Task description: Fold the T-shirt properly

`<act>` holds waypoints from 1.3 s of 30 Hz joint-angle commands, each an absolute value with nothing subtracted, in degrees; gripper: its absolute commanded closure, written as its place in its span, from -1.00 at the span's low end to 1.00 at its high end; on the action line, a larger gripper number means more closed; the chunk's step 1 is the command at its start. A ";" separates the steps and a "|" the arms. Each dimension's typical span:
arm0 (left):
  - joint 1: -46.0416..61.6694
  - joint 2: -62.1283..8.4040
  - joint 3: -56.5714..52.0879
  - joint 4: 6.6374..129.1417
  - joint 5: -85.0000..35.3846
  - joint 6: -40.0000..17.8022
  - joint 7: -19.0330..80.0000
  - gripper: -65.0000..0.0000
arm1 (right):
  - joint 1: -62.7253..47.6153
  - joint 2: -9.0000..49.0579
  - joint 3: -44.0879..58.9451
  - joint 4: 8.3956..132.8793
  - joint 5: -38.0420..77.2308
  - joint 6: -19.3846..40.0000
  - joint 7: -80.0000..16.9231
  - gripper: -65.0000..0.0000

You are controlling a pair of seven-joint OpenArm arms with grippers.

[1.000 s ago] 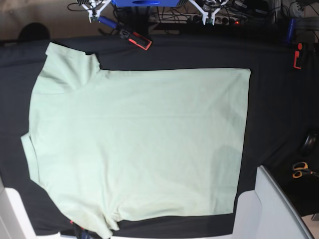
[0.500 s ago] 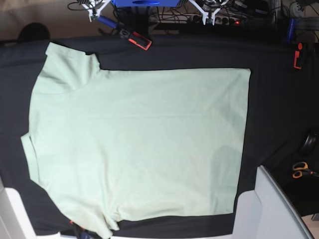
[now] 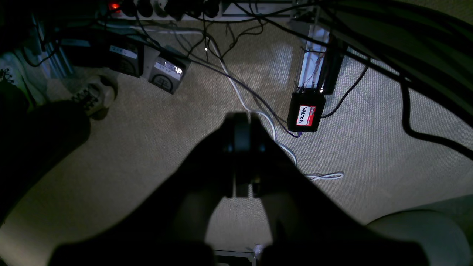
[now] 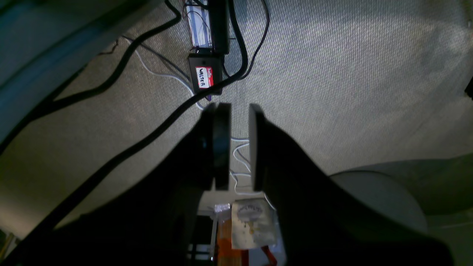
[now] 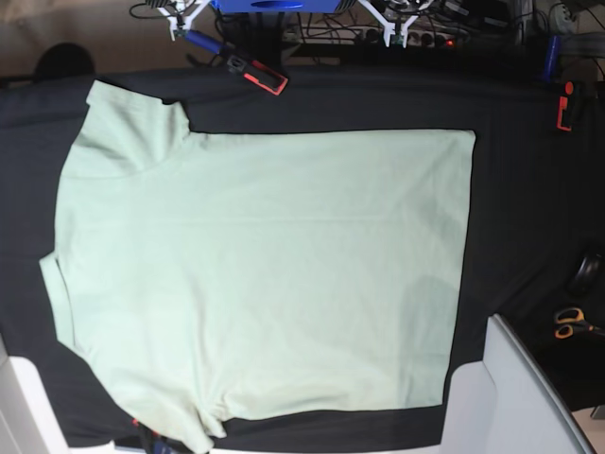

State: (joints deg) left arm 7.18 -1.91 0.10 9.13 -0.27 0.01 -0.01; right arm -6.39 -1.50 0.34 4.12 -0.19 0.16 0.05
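Observation:
The pale mint-green T-shirt (image 5: 255, 274) lies spread flat on the black table cover (image 5: 529, 189) in the base view, neck end to the left, hem to the right, one sleeve at the far left corner and one at the near left. Both grippers show at the top edge of the base view; white arm parts show at the bottom right (image 5: 510, 397) and bottom left (image 5: 19, 407). Both wrist views look down at carpet floor, away from the shirt. My left gripper (image 3: 242, 125) is shut and empty. My right gripper (image 4: 239, 111) stands open by a narrow gap and is empty.
Red-and-black clamps sit at the table's far edge (image 5: 257, 74) and far right (image 5: 564, 106). Scissors (image 5: 570, 323) and a dark round object (image 5: 586, 272) lie at the right. On the floor are cables and a black box with a red name sticker (image 3: 306, 116) (image 4: 205, 77).

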 commanded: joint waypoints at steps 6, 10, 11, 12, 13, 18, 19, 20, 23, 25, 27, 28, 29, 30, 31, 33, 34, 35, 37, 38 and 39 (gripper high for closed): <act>7.69 -1.98 0.04 9.19 -0.31 0.31 -0.31 1.00 | -6.73 -1.71 0.48 4.09 -0.13 0.48 0.04 0.72; 7.69 -1.98 0.40 9.19 -0.31 0.31 -0.31 1.00 | -6.73 -1.71 0.31 4.18 -0.13 0.48 -0.04 0.72; 7.78 -1.98 0.57 9.19 -0.13 0.31 -0.31 1.00 | -6.90 -1.71 0.40 4.18 -0.13 0.48 -0.31 0.72; 8.40 -1.98 0.57 9.27 -0.04 0.31 -0.31 1.00 | -7.25 -1.71 0.22 4.26 -0.13 0.48 -0.40 0.72; 8.48 -1.98 0.57 9.45 0.04 0.31 -0.40 1.00 | -7.60 -1.71 0.13 4.26 -0.13 0.48 -0.22 0.72; 15.60 -3.47 0.66 20.09 -0.22 0.31 -0.40 1.00 | -12.70 -1.71 0.40 9.19 -0.13 0.57 -0.31 1.00; 17.89 -3.82 0.57 23.78 -0.22 0.31 -0.40 1.00 | -14.64 -1.71 0.40 12.18 -0.13 0.57 -0.48 1.00; 20.00 -4.18 0.22 27.38 -0.22 0.31 -0.40 1.00 | -16.40 -1.71 0.48 15.25 -0.13 0.57 -0.48 0.99; 25.36 -5.41 0.57 35.56 -0.31 0.22 -0.40 1.00 | -21.23 -1.71 0.48 23.69 -0.13 0.57 -3.30 1.00; 28.18 -5.85 0.40 39.78 -0.31 0.22 -0.40 1.00 | -25.01 -1.71 0.48 30.46 -0.13 0.57 -5.58 1.00; 30.73 -6.11 0.22 43.30 -0.31 0.22 -0.40 1.00 | -29.93 -1.71 0.48 39.08 -0.13 0.57 -7.08 1.00; 31.69 -6.55 0.57 44.53 -0.31 0.22 -0.40 1.00 | -32.31 -1.71 0.48 43.30 -0.13 0.57 -7.34 1.00; 32.75 -6.55 0.66 46.11 -0.31 0.22 -0.40 1.00 | -34.86 -1.71 0.48 47.69 -0.13 0.57 -7.34 1.00; 33.71 -6.64 0.66 47.52 -0.31 0.22 -0.40 1.00 | -37.23 -1.71 0.48 51.91 -0.13 0.57 -7.43 1.00; 34.51 -6.90 0.57 48.75 -0.31 0.22 -0.40 1.00 | -38.99 -1.71 0.48 54.99 -0.13 0.31 -7.78 1.00; 36.09 -7.60 0.66 51.30 -0.31 0.22 -0.40 1.00 | -41.63 -1.71 0.48 60.53 -0.13 0.31 -10.24 1.00; 36.97 -7.60 0.57 52.70 -0.31 0.22 -0.40 1.00 | -42.86 -1.71 0.48 63.08 -0.13 0.31 -11.74 1.00; 37.93 -7.69 0.31 54.29 -0.31 0.22 -0.40 1.00 | -44.00 -1.71 0.57 65.01 -0.13 0.31 -12.97 1.00; 40.04 -8.48 0.13 57.54 -0.31 0.22 -0.40 1.00 | -46.02 -1.71 0.57 68.62 -0.13 0.31 -13.76 1.00; 41.27 -9.01 0.40 59.56 -0.31 0.22 -0.40 1.00 | -47.25 -1.71 0.57 70.46 -0.13 0.40 -14.02 1.00; 42.59 -9.27 0.22 61.93 -0.31 0.22 -0.40 1.00 | -48.40 -1.71 0.57 72.22 -0.13 0.40 -14.02 1.00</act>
